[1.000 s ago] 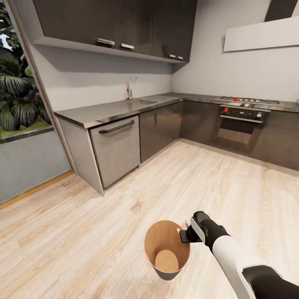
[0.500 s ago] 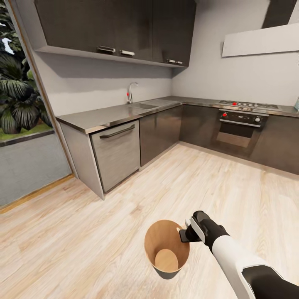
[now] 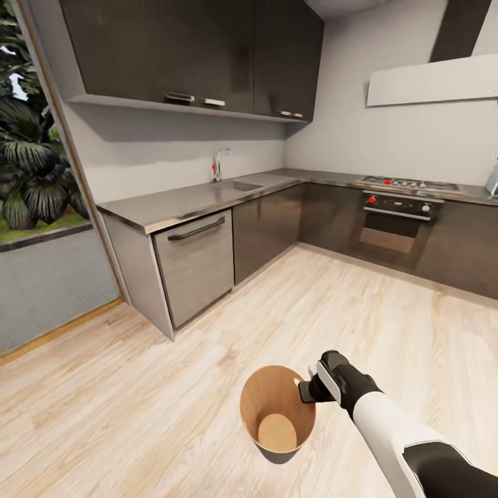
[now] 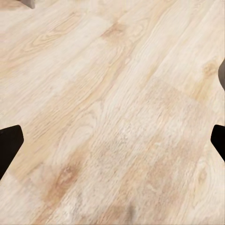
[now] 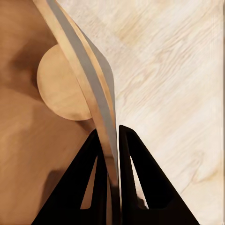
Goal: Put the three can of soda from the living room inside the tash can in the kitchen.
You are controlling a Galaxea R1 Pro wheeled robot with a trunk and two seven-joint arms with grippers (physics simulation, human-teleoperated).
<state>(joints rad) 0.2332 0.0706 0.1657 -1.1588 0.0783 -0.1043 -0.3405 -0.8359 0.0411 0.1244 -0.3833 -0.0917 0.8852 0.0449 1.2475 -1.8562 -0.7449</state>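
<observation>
I carry the trash can (image 3: 278, 413), a small tapered bucket, dark grey outside and tan-brown inside, held above the kitchen floor in front of me. My right gripper (image 3: 304, 391) is shut on its rim at the right side. In the right wrist view the two black fingers (image 5: 96, 183) pinch the thin rim wall (image 5: 101, 105), and the bucket's round tan bottom (image 5: 61, 86) shows bare. My left gripper (image 4: 112, 140) is open, its dark fingertips (image 4: 9, 145) wide apart over bare floor. The soda cans are out of view.
The kitchen lies ahead: grey countertop (image 3: 180, 200) with sink and tap (image 3: 220, 164), a dishwasher front (image 3: 196, 266), dark upper cabinets (image 3: 200, 48), and a built-in oven (image 3: 395, 221) at the right. A glass opening with plants (image 3: 34, 180) is at the left. Light wood floor (image 3: 138, 387) spreads around me.
The whole view has shifted: cabinets and counter sit slightly lower, so the camera moved. The right gripper and bucket keep the same place in the picture.
</observation>
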